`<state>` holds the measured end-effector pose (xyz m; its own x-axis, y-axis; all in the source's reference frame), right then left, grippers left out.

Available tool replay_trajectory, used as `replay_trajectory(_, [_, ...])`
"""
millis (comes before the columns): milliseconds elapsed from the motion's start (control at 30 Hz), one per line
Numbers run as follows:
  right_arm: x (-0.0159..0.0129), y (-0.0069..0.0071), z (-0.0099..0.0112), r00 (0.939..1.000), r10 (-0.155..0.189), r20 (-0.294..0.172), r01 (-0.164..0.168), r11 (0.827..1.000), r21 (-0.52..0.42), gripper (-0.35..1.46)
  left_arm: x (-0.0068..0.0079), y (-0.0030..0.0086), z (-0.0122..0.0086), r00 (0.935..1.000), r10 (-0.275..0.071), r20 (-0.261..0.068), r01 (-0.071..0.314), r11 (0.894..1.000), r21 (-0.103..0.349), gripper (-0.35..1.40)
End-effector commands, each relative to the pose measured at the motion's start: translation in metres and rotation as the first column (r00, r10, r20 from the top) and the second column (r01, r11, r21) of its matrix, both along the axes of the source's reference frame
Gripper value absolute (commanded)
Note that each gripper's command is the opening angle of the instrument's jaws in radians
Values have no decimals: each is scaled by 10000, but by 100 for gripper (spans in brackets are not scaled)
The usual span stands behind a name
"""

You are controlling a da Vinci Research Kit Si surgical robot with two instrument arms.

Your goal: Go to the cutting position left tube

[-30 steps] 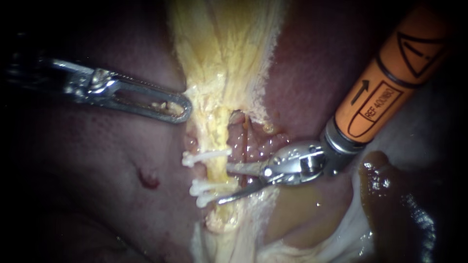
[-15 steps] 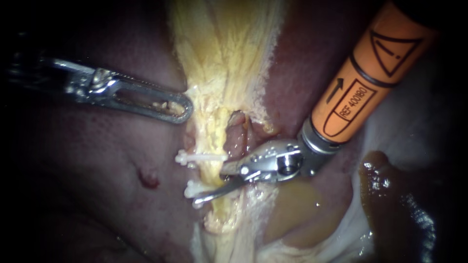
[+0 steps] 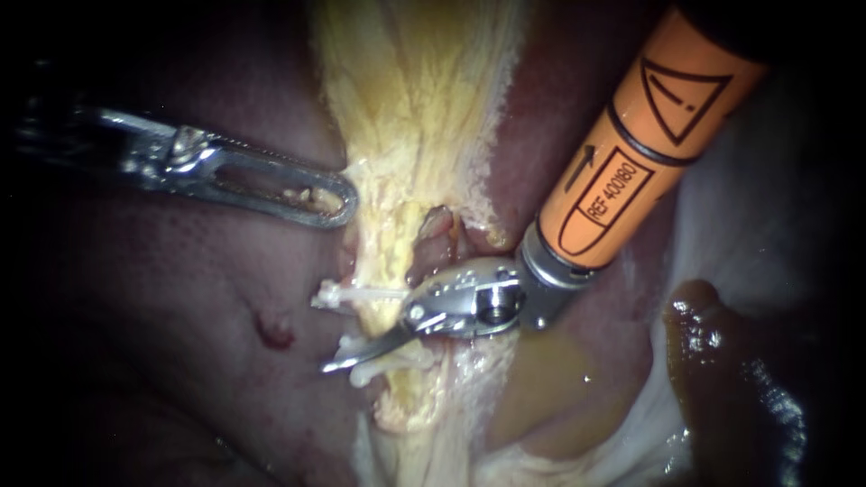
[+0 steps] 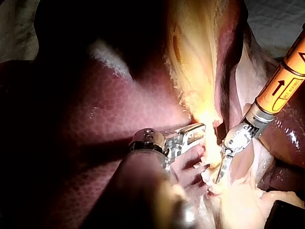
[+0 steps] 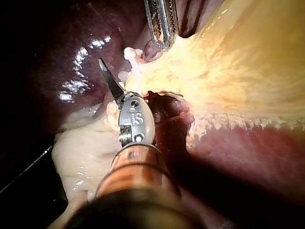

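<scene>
We are reaching across the left tube (image 3: 390, 261) with the right instrument (image 3: 370, 344). Its blades are standing open and holding nothing. The one that shows is lying over the tube, between the upper clip (image 3: 361, 293) and the lower clips (image 3: 383, 362); the other is mostly hidden behind the tube. The left instrument (image 3: 329, 206) is pinching the edge of the yellow tissue (image 3: 406, 108) with its jaws together, just above the clips.

The visible blade is running very close to the lower clips, and we judge that to be the main risk. Closing here could strike a clip or leave too short a stump beside it. The hidden blade is also working unseen, so it could be catching the pink tissue behind the tube. Pressing sideways on the tube could loosen a clip.

Against a second ago, the right instrument has slid in from the tube's near side. Its blade tip is now lying past the far side, over the liver (image 3: 180, 316). The upper clip has shifted a little that way, so the tube is being nudged. The left instrument is holding as it was.
</scene>
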<state>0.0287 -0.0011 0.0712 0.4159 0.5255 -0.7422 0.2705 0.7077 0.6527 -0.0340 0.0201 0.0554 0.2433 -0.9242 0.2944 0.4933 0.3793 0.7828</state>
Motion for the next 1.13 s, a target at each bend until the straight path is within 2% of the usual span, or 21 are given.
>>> replay_trajectory(33, [0, 0, -3, 10000, -18, -36, 18, 10000, 24, 140, 0, 0, 0, 10000, 1, 0, -1, 10000, 1, -35])
replay_trajectory(333, [6, -13, -34, 9979, -197, -620, 227, 9986, 484, 142, 4, 2, 5, 10000, 26, 15, -26, 10000, 2, -35])
replay_trajectory(500, [10, -19, -49, 9968, -251, -756, 291, 9982, 525, 142, 4, 3, 4, 10000, 26, 16, -26, 10000, 7, -35])
replay_trajectory(1133, [9, -17, -47, 9965, -219, -805, 264, 9981, 554, 142, 4, 3, 4, 10000, 27, 17, -27, 10000, 8, -35])
